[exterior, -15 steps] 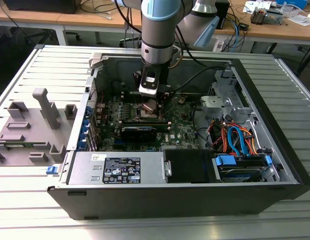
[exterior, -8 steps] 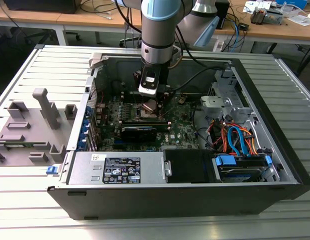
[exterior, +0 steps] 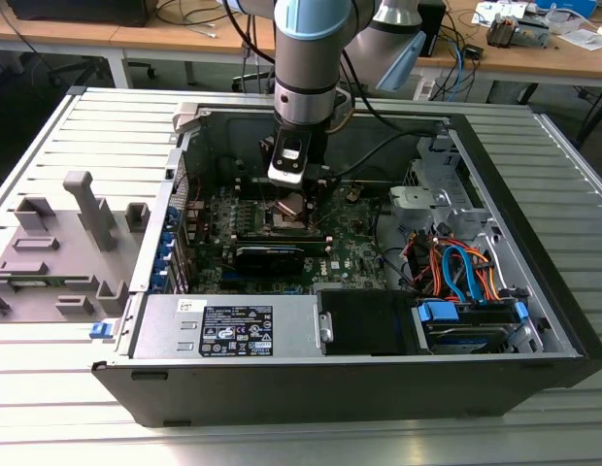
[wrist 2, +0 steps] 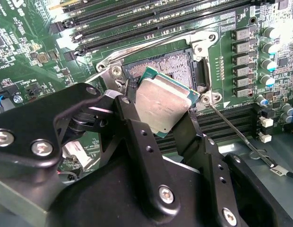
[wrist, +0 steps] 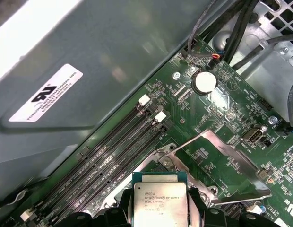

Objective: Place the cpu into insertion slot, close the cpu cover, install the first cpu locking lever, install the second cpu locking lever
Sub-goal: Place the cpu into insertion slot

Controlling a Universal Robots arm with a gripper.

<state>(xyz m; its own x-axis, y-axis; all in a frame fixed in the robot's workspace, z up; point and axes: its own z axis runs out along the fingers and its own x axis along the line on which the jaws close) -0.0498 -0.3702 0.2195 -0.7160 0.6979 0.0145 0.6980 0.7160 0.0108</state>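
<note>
Holding: the cpu [wrist 2: 165, 101] is clamped in the gripper [wrist 2: 158, 116].
Relation: it is poised tilted, just over the open insertion slot [wrist 2: 172, 66], not yet seated.

Black print is being carried by a white sticker [wrist: 45, 97] on the case wall [wrist: 137, 38]. Fine print is being shown on the cpu [wrist: 159, 203]. A printed label [exterior: 236, 330] is being displayed on the power supply [exterior: 163, 335], too small for reading.

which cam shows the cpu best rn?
Second wrist view: the cpu shows nearly whole, clamped in the gripper by the open insertion slot. First wrist view shows its top face, cut off by the frame edge. Exterior view: a small patch under the gripper.
</note>
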